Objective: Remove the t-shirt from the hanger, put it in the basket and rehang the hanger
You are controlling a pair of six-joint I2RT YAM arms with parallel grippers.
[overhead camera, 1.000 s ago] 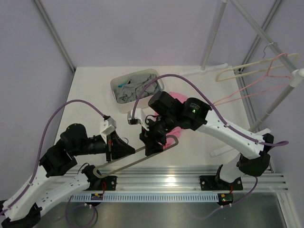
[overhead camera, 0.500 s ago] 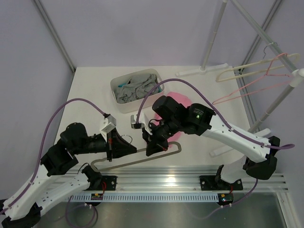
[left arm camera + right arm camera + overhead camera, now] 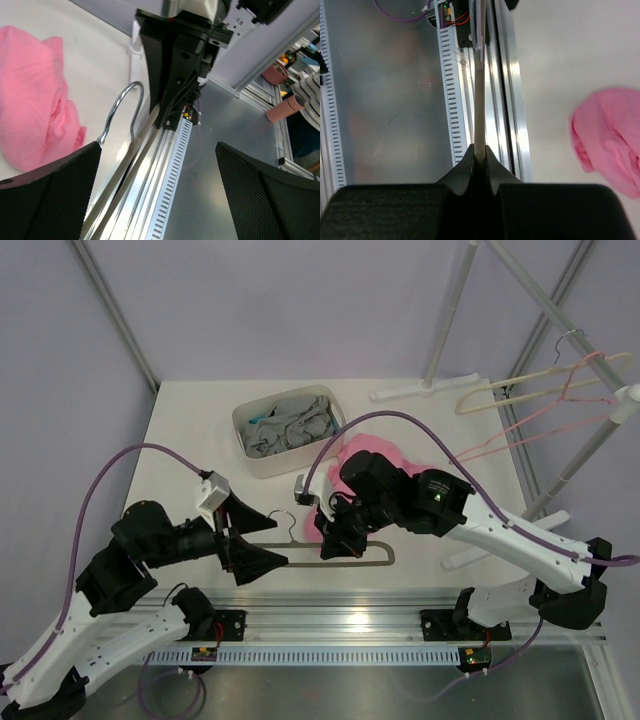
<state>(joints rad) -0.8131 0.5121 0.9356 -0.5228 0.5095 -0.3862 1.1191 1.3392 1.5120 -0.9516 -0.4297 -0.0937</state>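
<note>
The pink t-shirt (image 3: 378, 453) lies bunched on the table behind my right arm, apart from the hanger; it also shows in the wrist views (image 3: 30, 95) (image 3: 610, 145). The dark hanger (image 3: 372, 562) is held high over the front of the table, its silver hook (image 3: 120, 110) pointing towards the back. My right gripper (image 3: 336, 543) is shut on the hanger's bar (image 3: 479, 100), which runs straight out from between its jaws. My left gripper (image 3: 248, 539) stands wide open around the hanger's left end.
A white tub (image 3: 243, 436) of grey clothes stands at the back of the table. A cream hanger (image 3: 520, 380) and a thin pink wire hanger (image 3: 560, 405) hang on the rack at the right. The aluminium rail (image 3: 350, 620) runs along the near edge.
My left gripper has let go of the hanger and opened wide. My right gripper has shut on the bar.
</note>
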